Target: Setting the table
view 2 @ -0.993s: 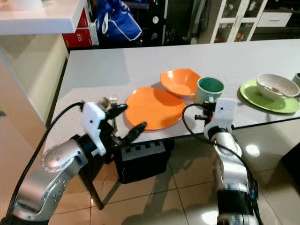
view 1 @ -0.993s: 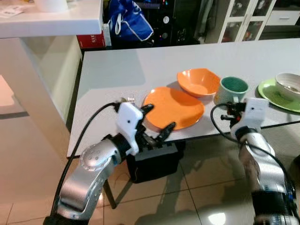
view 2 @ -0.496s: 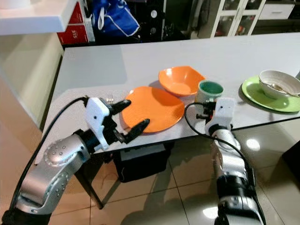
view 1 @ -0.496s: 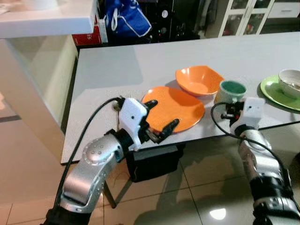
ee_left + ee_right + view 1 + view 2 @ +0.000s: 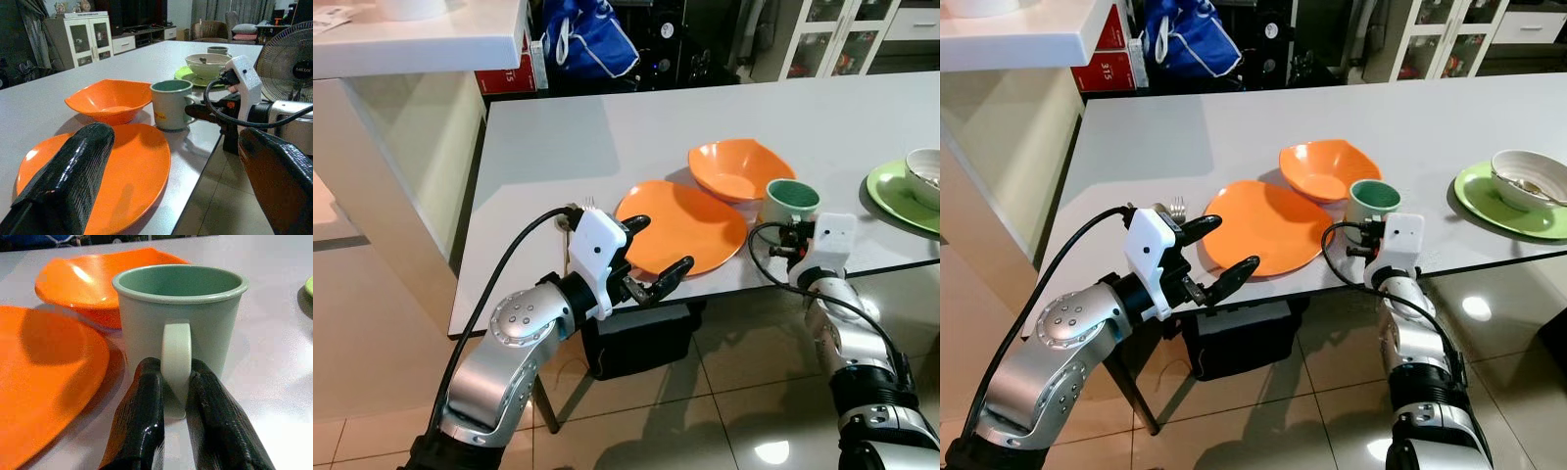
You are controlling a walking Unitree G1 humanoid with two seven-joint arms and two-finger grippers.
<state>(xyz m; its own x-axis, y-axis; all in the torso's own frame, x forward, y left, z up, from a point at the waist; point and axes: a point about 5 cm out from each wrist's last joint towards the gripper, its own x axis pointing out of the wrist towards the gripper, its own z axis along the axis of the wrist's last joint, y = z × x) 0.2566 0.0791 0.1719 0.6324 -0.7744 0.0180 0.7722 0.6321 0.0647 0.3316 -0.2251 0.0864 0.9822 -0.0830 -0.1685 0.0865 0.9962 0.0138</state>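
An orange plate [image 5: 680, 225] lies near the front edge of the grey table [image 5: 558, 147]. Behind it stand an orange bowl [image 5: 736, 168] and a pale green mug [image 5: 788, 199]. My left gripper [image 5: 661, 245] is open at the plate's near left rim, one finger over the plate and the other off the table edge. In the left wrist view both fingers [image 5: 73, 176] spread wide with the plate [image 5: 122, 171] between them. My right gripper [image 5: 176, 369] is shut on the mug's handle [image 5: 176, 350], reaching in from the table's front edge. A fork [image 5: 1176, 207] lies left of the plate.
A green plate [image 5: 1513, 201] carrying a white bowl [image 5: 1528, 176] sits at the table's right. A black box [image 5: 636, 338] stands on the tiled floor under the table. A white counter [image 5: 411, 34] rises at the left. A blue bag [image 5: 592, 44] hangs behind the table.
The camera has shifted a little. My right gripper has lowered the mug to the table. My left gripper stays open by the plate's rim.
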